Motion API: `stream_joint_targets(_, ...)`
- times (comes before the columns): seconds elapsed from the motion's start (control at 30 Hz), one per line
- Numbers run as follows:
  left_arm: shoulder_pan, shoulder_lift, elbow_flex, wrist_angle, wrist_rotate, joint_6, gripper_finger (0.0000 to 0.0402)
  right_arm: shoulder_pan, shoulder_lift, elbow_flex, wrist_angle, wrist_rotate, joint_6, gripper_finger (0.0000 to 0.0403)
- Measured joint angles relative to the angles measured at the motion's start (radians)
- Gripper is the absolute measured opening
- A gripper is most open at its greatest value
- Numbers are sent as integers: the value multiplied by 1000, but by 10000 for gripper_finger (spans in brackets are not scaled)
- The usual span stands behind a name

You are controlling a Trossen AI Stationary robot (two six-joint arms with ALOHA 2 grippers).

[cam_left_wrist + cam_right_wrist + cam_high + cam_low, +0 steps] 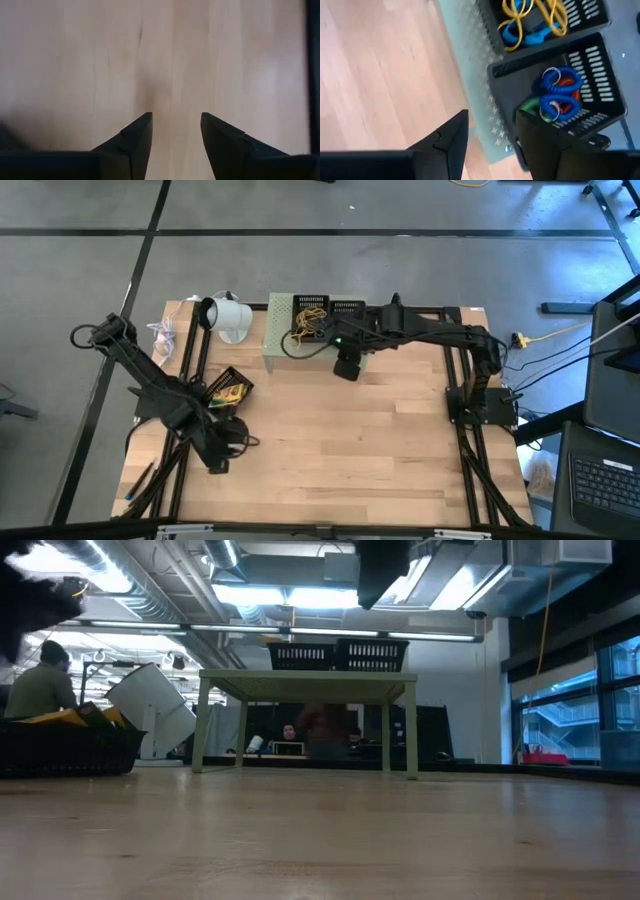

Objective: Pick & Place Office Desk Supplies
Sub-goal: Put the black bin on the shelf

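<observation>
I am looking down on a wooden desk (330, 440) with two dark arms. My right gripper (490, 135) hangs over the pale green stand (280, 345) at the far middle of the desk, its jaws apart and empty. On that stand sit two black mesh trays: one tray (600, 15) holds yellow bands (552, 12) tangled with a blue piece (525, 35); the other tray (600, 85) holds blue coil rings (560, 95) with red and green ones beneath. My left gripper (175, 135) moves quickly over bare wood at the near left, jaws apart, holding nothing. A third black tray (228, 385) with yellow items lies on the desk just beyond it, and a white lamp (228, 317) lies at the far left.

My worry: the right jaws sit over the stand's edge rather than squarely over a tray. Dropping straight down, I judge, could strike the tray wall or stand and shove it. The coils are interlocked, so lifting one may drag others out.
</observation>
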Motion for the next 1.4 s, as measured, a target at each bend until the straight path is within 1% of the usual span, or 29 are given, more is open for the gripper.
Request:
stream_joint_targets(0.07,-17,0,0,-90,79,-10,167,19,0,0,-21,0,1,165)
stream_joint_targets(0.13,-36,0,0,-171,145,23,168,39,0,0,-31,0,3,162)
stream_joint_targets(0.23,-59,0,0,-255,181,133,167,60,0,0,-33,-3,3,158)
stream_joint_targets(0.37,-76,0,-2,-349,146,267,164,78,0,0,-33,0,3,155)
stream_joint_targets(0.47,-75,0,-24,-428,135,301,162,90,0,0,-33,0,3,153)
stream_joint_targets(0.57,-75,0,-47,-482,111,296,161,97,0,0,-35,0,3,153)
stream_joint_targets(0.7,-74,0,-98,-490,59,297,161,102,0,0,-35,0,3,153)
stream_joint_targets(0.8,-62,1,-124,-466,76,288,161,103,0,0,-35,0,20,153)
stream_joint_targets(0.87,-52,1,-134,-447,73,260,161,102,0,0,-35,0,26,153)
stream_joint_targets(1.0,-23,2,-148,-430,58,155,157,102,0,0,-35,0,26,153)
stream_joint_targets(1.1,-5,2,-168,-409,65,94,139,102,0,0,-35,0,26,152)
stream_joint_targets(1.17,5,3,-180,-399,80,74,117,102,0,0,-35,0,26,152)
stream_joint_targets(1.27,13,3,-190,-380,97,47,72,102,0,0,-35,0,26,152)
stream_joint_targets(1.37,21,3,-190,-354,81,36,20,102,0,0,-35,0,26,152)
stream_joint_targets(1.4,22,3,-190,-343,72,32,12,102,0,0,-35,0,26,152)
